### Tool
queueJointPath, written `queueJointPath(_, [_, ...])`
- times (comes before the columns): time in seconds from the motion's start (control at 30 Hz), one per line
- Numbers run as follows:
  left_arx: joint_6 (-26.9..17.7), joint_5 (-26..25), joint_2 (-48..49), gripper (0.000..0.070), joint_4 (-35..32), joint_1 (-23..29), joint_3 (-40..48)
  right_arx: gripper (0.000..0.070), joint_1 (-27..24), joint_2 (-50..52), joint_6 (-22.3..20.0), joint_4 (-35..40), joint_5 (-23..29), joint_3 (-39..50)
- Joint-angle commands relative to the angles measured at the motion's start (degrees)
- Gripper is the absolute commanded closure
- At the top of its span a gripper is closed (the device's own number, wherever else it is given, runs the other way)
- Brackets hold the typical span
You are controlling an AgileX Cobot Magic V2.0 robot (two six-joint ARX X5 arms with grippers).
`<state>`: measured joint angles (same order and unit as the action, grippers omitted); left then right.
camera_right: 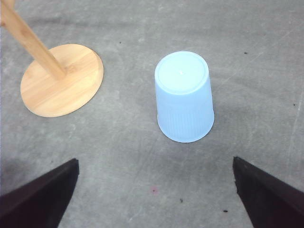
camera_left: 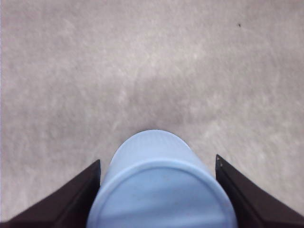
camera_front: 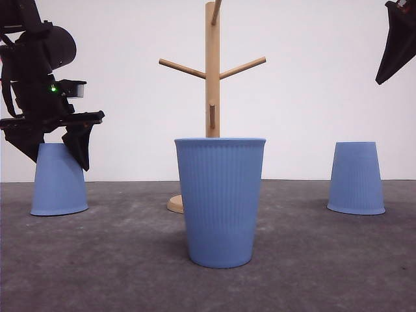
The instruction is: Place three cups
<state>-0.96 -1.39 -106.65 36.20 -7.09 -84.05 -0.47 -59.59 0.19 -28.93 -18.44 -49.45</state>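
While the grey, matte table (camera_front: pixel 97 273) stretches across the lower half of the front view, three light-blue ribbed plastic tumblers stand on it. The centre cup (camera_front: pixel 220 201) stands upright, mouth up, in the middle foreground, just in front of the round base of a pale wooden peg stand (camera_front: pixel 212 71) whose post rises behind it with angled pegs. The left cup (camera_front: pixel 58 180) sits upside down at the left edge of the frame, and the right cup (camera_front: pixel 355 178) sits upside down at the right, well apart from the others.

At the upper left, the black left gripper (camera_front: pixel 55 146) hangs over the left cup, its two fingers spread apart and reaching down on either side of the cup's upturned bottom. From the left wrist view, that cup (camera_left: pixel 159 190) fills the lower centre between the dark fingers (camera_left: pixel 71 199); whether they touch its sides I cannot tell.

At the upper right corner of the front view, the black right gripper (camera_front: pixel 396 45) hangs high above the table. Its wrist view shows the fingers (camera_right: pixel 40 199) wide apart in the lower corners, with the inverted right cup (camera_right: pixel 184 97) above centre and the stand's wooden disc base (camera_right: pixel 61 80) at the upper left.
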Motion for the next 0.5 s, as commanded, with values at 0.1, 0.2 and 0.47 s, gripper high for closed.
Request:
queueJointPath(0.1, [-2.7,-0.8,0.3,0.0524,6.6,-0.3,-8.8,0.0039,0.0,-0.3,-0.2,0.6,-0.2,-1.0])
queueJointPath(0.2, [-3.1,-2.2,0.7,0.0524,11.0,-0.2,-15.7,0.004,0.0,-0.3,-0.2,0.6,-0.2,-1.0])
queueJointPath(0.47, [-2.1,-18.0,0.9,0.0524,18.6,0.9,-36.0,0.0039,0.0,-0.3,-0.2,0.6,-0.2,-1.0])
